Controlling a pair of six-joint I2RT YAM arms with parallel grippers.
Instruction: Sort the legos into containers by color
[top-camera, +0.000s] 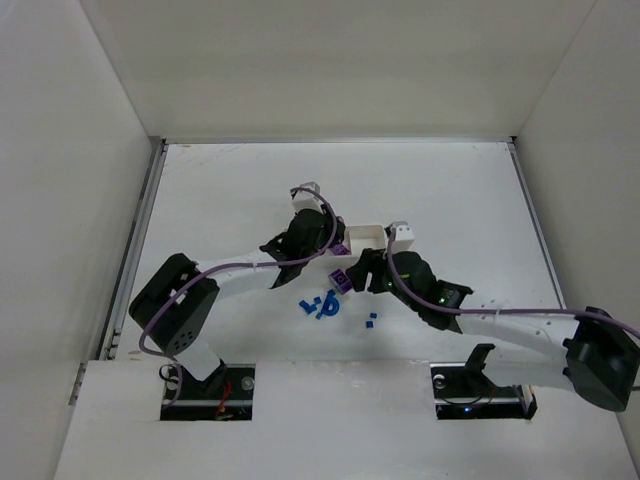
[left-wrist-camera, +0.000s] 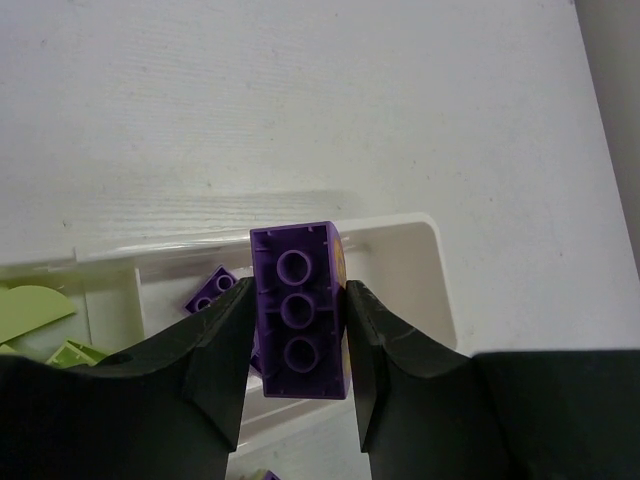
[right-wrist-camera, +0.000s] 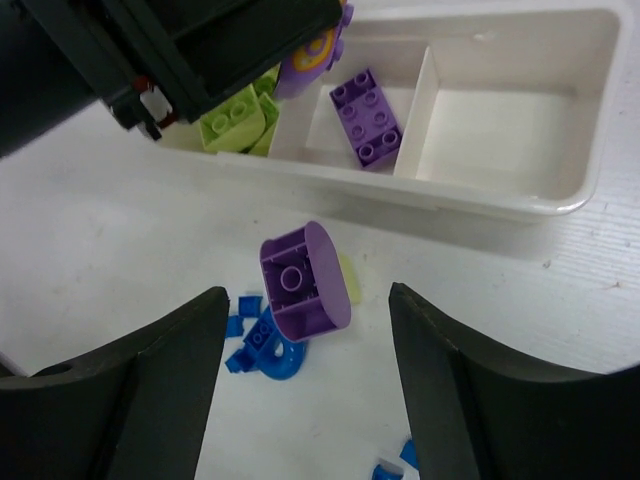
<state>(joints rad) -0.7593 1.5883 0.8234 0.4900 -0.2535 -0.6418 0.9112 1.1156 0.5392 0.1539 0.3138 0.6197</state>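
My left gripper (left-wrist-camera: 297, 300) is shut on a purple lego brick (left-wrist-camera: 296, 256), studs-hollow side facing the camera, and holds it over the white three-part container (left-wrist-camera: 432, 262). In the right wrist view the container (right-wrist-camera: 470, 198) holds yellow-green legos (right-wrist-camera: 236, 118) in its left compartment and a purple brick (right-wrist-camera: 367, 117) in the middle one; the right one has nothing in it. My right gripper (right-wrist-camera: 307, 312) stands open above the table. A rounded purple lego (right-wrist-camera: 303, 281) lies on its side between the fingers, apart from both. Blue legos (right-wrist-camera: 262, 346) lie to its left.
A flat yellow-green piece (right-wrist-camera: 350, 279) lies partly under the rounded purple lego. More blue bits (top-camera: 370, 321) are scattered near the table's front, by the blue cluster (top-camera: 320, 307). Both arms crowd close together at the container (top-camera: 367, 235).
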